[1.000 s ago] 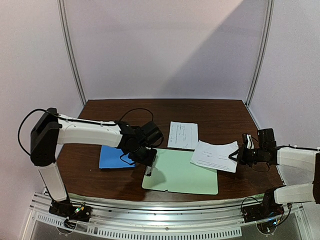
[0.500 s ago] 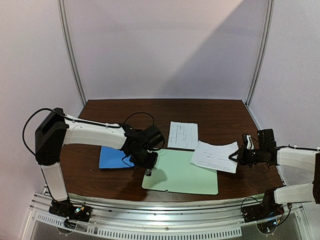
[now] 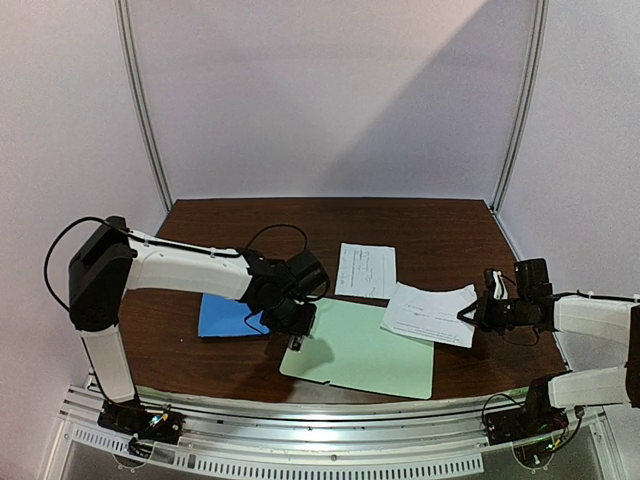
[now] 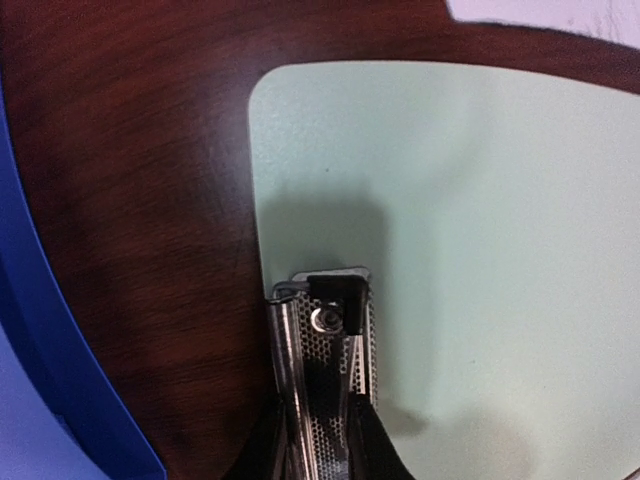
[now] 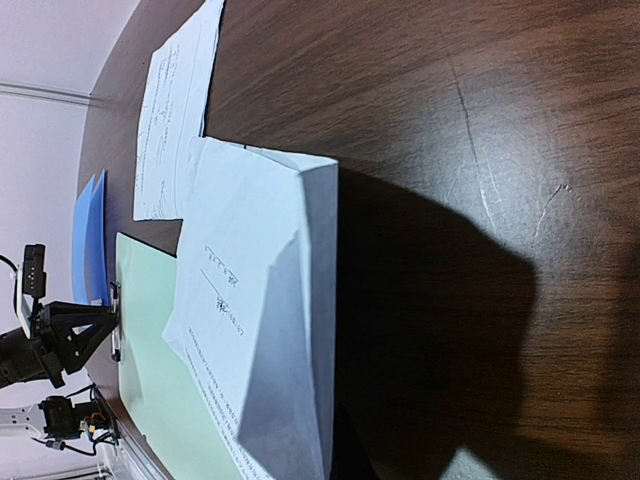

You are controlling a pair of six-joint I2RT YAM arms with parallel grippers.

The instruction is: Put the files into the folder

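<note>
green clipboard (image 3: 360,350), pinched at its clip (image 4: 330,325) by the left gripper (image 3: 298,336), could drag and crease the overlapping sheet (image 3: 430,312) clamped in the right gripper (image 3: 472,313).

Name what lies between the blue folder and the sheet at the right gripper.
The pale green clipboard, with the left gripper at its metal clip; the top view shows it.

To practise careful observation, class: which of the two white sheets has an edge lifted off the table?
The right-hand sheet, overlapping the green clipboard: the right gripper pinches its curled-up edge. The other sheet lies flat.
</note>
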